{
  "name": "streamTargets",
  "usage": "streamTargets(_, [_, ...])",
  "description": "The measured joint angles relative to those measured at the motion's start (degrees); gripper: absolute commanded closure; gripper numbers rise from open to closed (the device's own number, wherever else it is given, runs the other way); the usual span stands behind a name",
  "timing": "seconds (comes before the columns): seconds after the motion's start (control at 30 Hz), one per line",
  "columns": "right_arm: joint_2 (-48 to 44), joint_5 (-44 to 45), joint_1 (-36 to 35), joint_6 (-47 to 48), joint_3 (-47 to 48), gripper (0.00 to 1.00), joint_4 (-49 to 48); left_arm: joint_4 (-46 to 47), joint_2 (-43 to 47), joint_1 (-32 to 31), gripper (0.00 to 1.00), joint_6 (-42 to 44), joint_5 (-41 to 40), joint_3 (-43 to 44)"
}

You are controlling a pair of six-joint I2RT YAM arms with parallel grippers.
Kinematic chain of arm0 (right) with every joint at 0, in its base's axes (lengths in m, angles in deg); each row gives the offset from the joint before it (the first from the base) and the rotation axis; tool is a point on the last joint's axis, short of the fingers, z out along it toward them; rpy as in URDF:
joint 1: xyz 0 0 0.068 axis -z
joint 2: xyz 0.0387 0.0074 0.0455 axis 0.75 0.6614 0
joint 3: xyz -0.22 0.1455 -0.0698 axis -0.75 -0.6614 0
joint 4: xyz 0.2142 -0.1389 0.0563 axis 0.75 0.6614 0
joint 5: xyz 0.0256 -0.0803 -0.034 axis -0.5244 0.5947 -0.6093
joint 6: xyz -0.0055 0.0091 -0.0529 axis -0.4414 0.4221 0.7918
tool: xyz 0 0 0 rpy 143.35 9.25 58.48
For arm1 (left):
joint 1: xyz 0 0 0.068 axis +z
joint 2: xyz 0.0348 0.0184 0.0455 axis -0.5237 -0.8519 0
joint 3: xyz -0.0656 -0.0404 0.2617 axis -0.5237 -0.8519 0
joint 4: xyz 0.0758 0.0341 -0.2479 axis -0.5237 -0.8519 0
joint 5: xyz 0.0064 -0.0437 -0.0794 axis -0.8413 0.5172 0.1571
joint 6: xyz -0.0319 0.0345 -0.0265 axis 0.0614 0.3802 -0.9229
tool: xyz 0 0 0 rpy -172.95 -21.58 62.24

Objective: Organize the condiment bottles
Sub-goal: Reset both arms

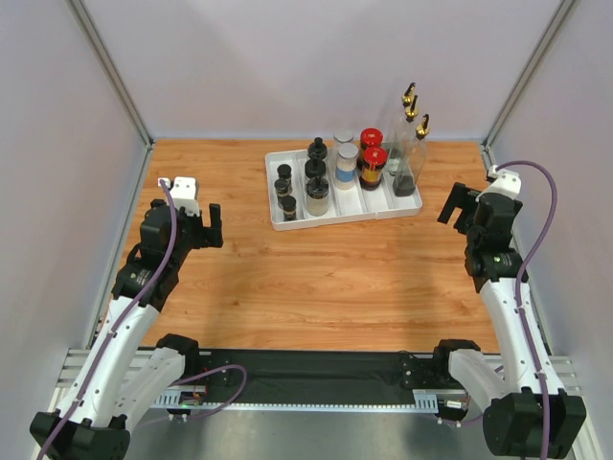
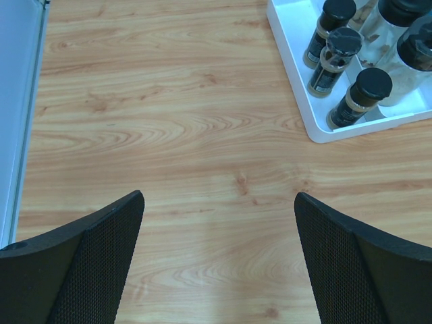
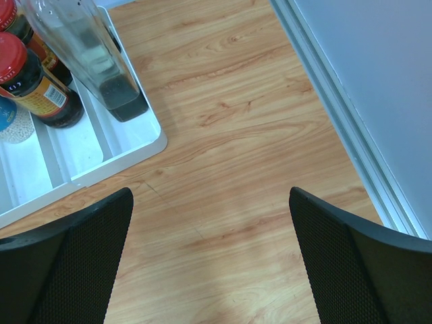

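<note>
You had all the condiment bottles (image 1: 346,165) standing grouped in the white tray (image 1: 335,219) by the table's (image 1: 316,278) far edge. The left gripper (image 2: 219,197) and right gripper (image 3: 210,192) hung wide and empty. Little seemed left to do.

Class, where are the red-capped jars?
Top view: the red-capped jars stand in the white tray, right of centre, between the grey-lidded jars and the gold-spouted bottles.

The wooden table (image 1: 316,278) bears one white divided tray (image 1: 369,203).
</note>
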Motion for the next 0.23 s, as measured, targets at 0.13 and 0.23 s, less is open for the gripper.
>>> streamTargets(0.13, [0.07,0.2,0.0,-0.07,0.0,0.0,0.02,0.0,0.0,0.0,0.0,0.0,0.0,-0.07])
streamTargets(0.23, [0.09,0.52,0.0,-0.07,0.0,0.0,0.02,0.02,-0.02,0.0,0.0,0.02,-0.04,-0.2])
